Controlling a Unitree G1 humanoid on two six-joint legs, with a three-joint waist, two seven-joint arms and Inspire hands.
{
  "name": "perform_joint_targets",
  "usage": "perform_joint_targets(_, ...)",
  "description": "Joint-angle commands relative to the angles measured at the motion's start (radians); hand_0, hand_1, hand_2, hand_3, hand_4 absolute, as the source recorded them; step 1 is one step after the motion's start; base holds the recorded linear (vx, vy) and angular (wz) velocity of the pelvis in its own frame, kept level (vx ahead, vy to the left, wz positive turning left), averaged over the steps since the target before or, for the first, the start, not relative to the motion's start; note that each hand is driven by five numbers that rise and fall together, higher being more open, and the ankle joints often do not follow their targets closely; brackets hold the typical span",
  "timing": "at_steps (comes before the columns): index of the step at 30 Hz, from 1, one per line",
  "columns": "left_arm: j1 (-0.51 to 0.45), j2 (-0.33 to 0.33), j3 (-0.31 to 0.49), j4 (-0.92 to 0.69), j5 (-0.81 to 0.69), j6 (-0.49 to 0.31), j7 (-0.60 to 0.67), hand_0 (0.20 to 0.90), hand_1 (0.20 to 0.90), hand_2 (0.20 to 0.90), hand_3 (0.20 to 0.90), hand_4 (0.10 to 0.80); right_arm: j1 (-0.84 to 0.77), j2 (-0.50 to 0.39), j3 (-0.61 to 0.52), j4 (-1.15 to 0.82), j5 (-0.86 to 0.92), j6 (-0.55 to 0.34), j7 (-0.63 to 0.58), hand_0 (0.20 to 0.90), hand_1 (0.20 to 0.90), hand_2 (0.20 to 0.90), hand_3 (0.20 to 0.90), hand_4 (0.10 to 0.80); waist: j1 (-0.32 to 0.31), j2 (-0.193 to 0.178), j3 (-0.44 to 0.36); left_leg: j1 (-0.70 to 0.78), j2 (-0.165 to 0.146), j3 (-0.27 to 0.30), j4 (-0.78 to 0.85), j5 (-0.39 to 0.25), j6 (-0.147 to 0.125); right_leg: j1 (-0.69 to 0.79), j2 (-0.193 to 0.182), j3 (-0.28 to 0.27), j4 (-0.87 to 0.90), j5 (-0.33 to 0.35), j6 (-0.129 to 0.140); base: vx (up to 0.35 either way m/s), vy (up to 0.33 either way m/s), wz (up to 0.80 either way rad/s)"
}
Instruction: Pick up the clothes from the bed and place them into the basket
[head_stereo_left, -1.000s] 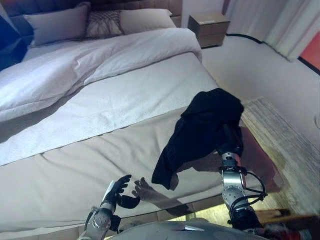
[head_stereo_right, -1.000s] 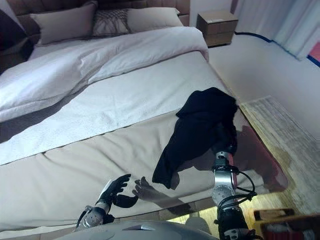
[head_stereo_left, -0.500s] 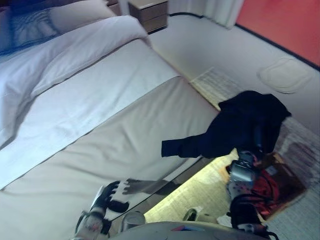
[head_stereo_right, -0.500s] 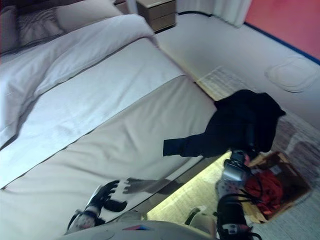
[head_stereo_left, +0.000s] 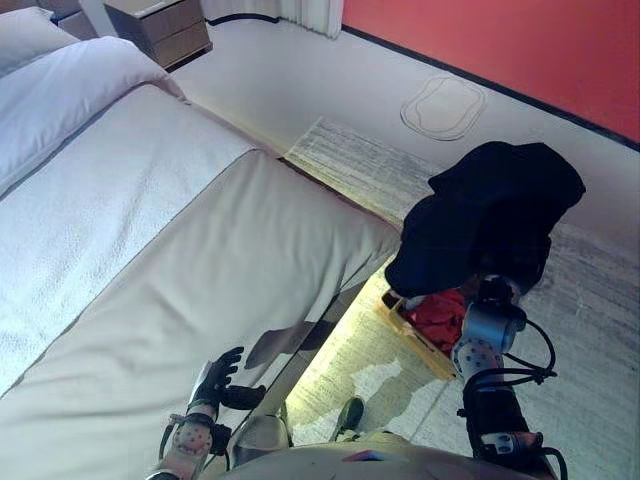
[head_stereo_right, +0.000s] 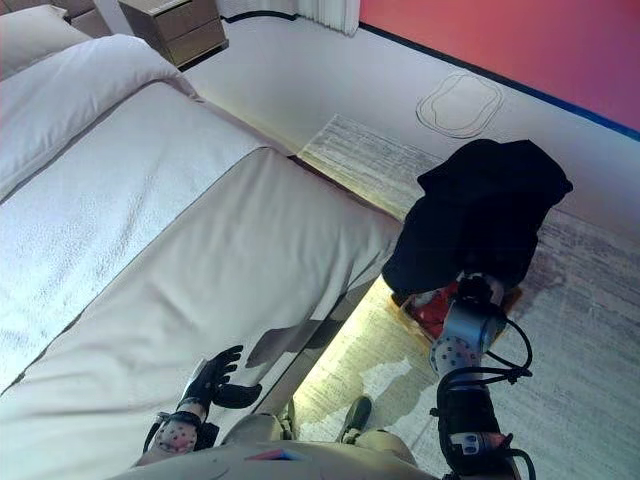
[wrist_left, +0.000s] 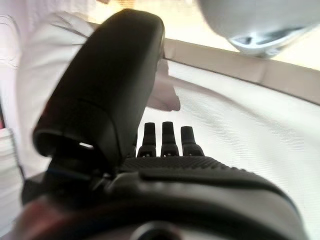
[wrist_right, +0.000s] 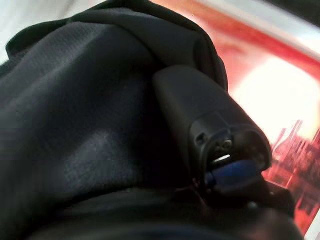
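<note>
Black garment (head_stereo_left: 490, 215) draped over right hand (wrist_right: 210, 130), covering basket (head_stereo_left: 425, 335) w/ red clothes; bed (head_stereo_left: 200, 260) surface bare near left hand (head_stereo_left: 215, 378).

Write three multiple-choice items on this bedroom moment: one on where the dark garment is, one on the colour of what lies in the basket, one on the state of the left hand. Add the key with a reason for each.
1. Where is the black garment?
A. Spread flat on the bed
B. Draped over the right hand, above the basket
C. On the nightstand

2. What colour is the clothing already in the basket?
A. Red
B. White
C. Green

3. How is the left hand?
A. Curled round a pillow
B. Pinching the bedsheet
C. Open, holding nothing

Key: 1 B, the head views show the garment hanging from the raised right arm over the floor beside the bed, with the basket just below. 2 A, red cloth shows under the garment's hem. 3 C, the left wrist view shows straight fingers with only bed surface beyond.
</note>
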Motion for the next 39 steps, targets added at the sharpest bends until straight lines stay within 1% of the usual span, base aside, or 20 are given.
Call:
perform_joint_targets(1, 0.023, 0.02, 0.037, -0.004, -0.039, -0.027, 0.018, 0.9, 0.9, 0.9, 0.9, 0.8, -0.074, -0.051, 0.017, -0.142, -0.127, -0.103, -0.009, 0.3, 0.3, 0.3, 0.2, 0.1, 0.011, 0.042, -0.046, -0.057, 0.027, -0.085, -0.113, 0.107, -0.031, 0.098, -0.081, -0.019, 0.051, -0.031, 0.136, -0.029, 0.078, -1.15)
perform_joint_targets(3, 0.018, 0.02, 0.033, 0.001, -0.059, -0.018, 0.029, 0.9, 0.9, 0.9, 0.9, 0.8, -0.056, -0.04, 0.01, -0.131, -0.135, -0.111, -0.02, 0.3, 0.3, 0.3, 0.2, 0.1, 0.0, 0.045, -0.05, -0.053, 0.026, -0.074, -0.099, 0.103, -0.031, 0.091, -0.091, -0.022, 0.069, -0.026, 0.141, 0.003, 0.072, -0.79)
perform_joint_targets(5, 0.018, 0.026, 0.038, 0.014, -0.054, -0.013, 0.041, 0.9, 0.9, 0.9, 0.9, 0.8, -0.047, -0.049, -0.004, -0.084, -0.113, -0.114, 0.007, 0.3, 0.3, 0.3, 0.2, 0.1, -0.008, 0.05, -0.051, -0.033, 0.028, -0.07, -0.111, 0.096, -0.028, 0.098, -0.094, -0.019, 0.07, -0.028, 0.142, 0.026, 0.044, -0.4)
perform_joint_targets(7, 0.013, 0.029, 0.034, 0.044, -0.057, -0.009, 0.066, 0.9, 0.9, 0.9, 0.9, 0.8, -0.062, -0.059, -0.009, -0.043, -0.099, -0.1, 0.006, 0.3, 0.3, 0.3, 0.2, 0.1, -0.011, 0.052, -0.059, 0.002, 0.029, -0.067, -0.162, 0.106, -0.027, 0.108, -0.088, -0.016, 0.057, -0.026, 0.147, 0.037, 0.039, -0.41)
perform_joint_targets(8, 0.012, 0.03, 0.035, 0.058, -0.061, -0.015, 0.068, 0.9, 0.9, 0.9, 0.9, 0.8, -0.067, -0.066, -0.006, -0.038, -0.105, -0.09, -0.014, 0.3, 0.3, 0.3, 0.2, 0.1, -0.014, 0.056, -0.066, 0.019, 0.034, -0.059, -0.199, 0.118, -0.03, 0.115, -0.084, -0.016, 0.048, -0.025, 0.149, 0.034, 0.033, -0.41)
perform_joint_targets(9, 0.012, 0.03, 0.035, 0.059, -0.061, -0.015, 0.068, 0.9, 0.9, 0.9, 0.9, 0.8, -0.067, -0.066, -0.006, -0.038, -0.105, -0.09, -0.015, 0.3, 0.3, 0.3, 0.2, 0.1, -0.013, 0.056, -0.065, 0.02, 0.034, -0.059, -0.201, 0.119, -0.03, 0.116, -0.084, -0.016, 0.048, -0.025, 0.149, 0.03, 0.037, -0.55)
perform_joint_targets(10, 0.006, 0.031, 0.036, 0.064, -0.058, -0.013, 0.066, 0.9, 0.9, 0.9, 0.9, 0.8, -0.066, -0.073, -0.006, -0.035, -0.116, -0.079, -0.027, 0.3, 0.3, 0.3, 0.2, 0.1, -0.017, 0.059, -0.072, 0.025, 0.038, -0.051, -0.227, 0.131, -0.037, 0.123, -0.08, -0.016, 0.033, -0.023, 0.152, 0.008, 0.026, -0.62)
perform_joint_targets(13, 0.003, 0.025, 0.034, 0.061, -0.062, -0.013, 0.066, 0.9, 0.9, 0.9, 0.9, 0.8, -0.063, -0.095, -0.019, -0.025, -0.12, -0.047, -0.048, 0.3, 0.3, 0.3, 0.2, 0.1, -0.029, 0.058, -0.081, 0.036, 0.038, -0.04, -0.247, 0.132, -0.035, 0.115, -0.082, -0.012, 0.015, -0.013, 0.159, 0.0, 0.024, -0.3)
perform_joint_targets(17, 0.007, 0.022, 0.024, 0.052, -0.056, -0.007, 0.062, 0.9, 0.9, 0.9, 0.9, 0.8, -0.051, -0.103, -0.033, -0.004, -0.124, -0.049, -0.066, 0.3, 0.3, 0.3, 0.2, 0.1, -0.031, 0.06, -0.081, 0.046, 0.039, -0.033, -0.261, 0.133, -0.033, 0.112, -0.083, -0.012, 0.007, -0.005, 0.163, -0.001, -0.016, -0.05)
perform_joint_targets(21, 0.009, 0.019, 0.01, 0.055, -0.044, -0.008, 0.059, 0.9, 0.9, 0.9, 0.9, 0.8, -0.06, -0.123, -0.056, 0.035, -0.159, -0.044, -0.136, 0.3, 0.3, 0.3, 0.2, 0.1, -0.026, 0.062, -0.081, 0.058, 0.039, -0.036, -0.269, 0.129, -0.034, 0.118, -0.081, -0.017, -0.003, 0.0, 0.164, 0.025, -0.044, -0.03)
perform_joint_targets(25, 0.013, 0.022, 0.0, 0.061, -0.036, -0.009, 0.062, 0.9, 0.9, 0.9, 0.9, 0.8, -0.069, -0.149, -0.076, 0.09, -0.131, -0.015, -0.129, 0.3, 0.3, 0.3, 0.2, 0.1, -0.019, 0.066, -0.081, 0.059, 0.04, -0.04, -0.269, 0.13, -0.038, 0.123, -0.08, -0.023, -0.009, 0.003, 0.164, 0.027, -0.033, 0.04)
perform_joint_targets(29, 0.013, 0.029, -0.009, 0.053, -0.024, -0.005, 0.053, 0.9, 0.9, 0.9, 0.9, 0.8, -0.079, -0.173, -0.091, 0.153, -0.17, 0.001, -0.137, 0.3, 0.3, 0.3, 0.2, 0.1, -0.003, 0.07, -0.074, 0.053, 0.04, -0.055, -0.266, 0.133, -0.043, 0.124, -0.083, -0.036, -0.01, 0.005, 0.164, 0.024, -0.039, 0.08)
perform_joint_targets(35, 0.022, 0.035, -0.027, 0.043, -0.008, -0.004, 0.041, 0.9, 0.9, 0.9, 0.9, 0.8, -0.105, -0.213, -0.096, 0.196, -0.185, 0.025, -0.147, 0.3, 0.3, 0.3, 0.2, 0.1, 0.014, 0.076, -0.061, 0.036, 0.039, -0.074, -0.262, 0.138, -0.049, 0.115, -0.084, -0.049, -0.012, 0.01, 0.162, 0.004, -0.029, 0.09)
perform_joint_targets(39, 0.027, 0.04, -0.037, 0.043, 0.0, -0.015, 0.03, 0.9, 0.9, 0.9, 0.9, 0.8, -0.134, -0.249, -0.103, 0.241, -0.223, 0.06, -0.141, 0.3, 0.3, 0.3, 0.2, 0.1, 0.025, 0.082, -0.053, 0.032, 0.037, -0.088, -0.264, 0.142, -0.053, 0.116, -0.085, -0.059, -0.014, 0.009, 0.161, 0.034, -0.011, 0.1)
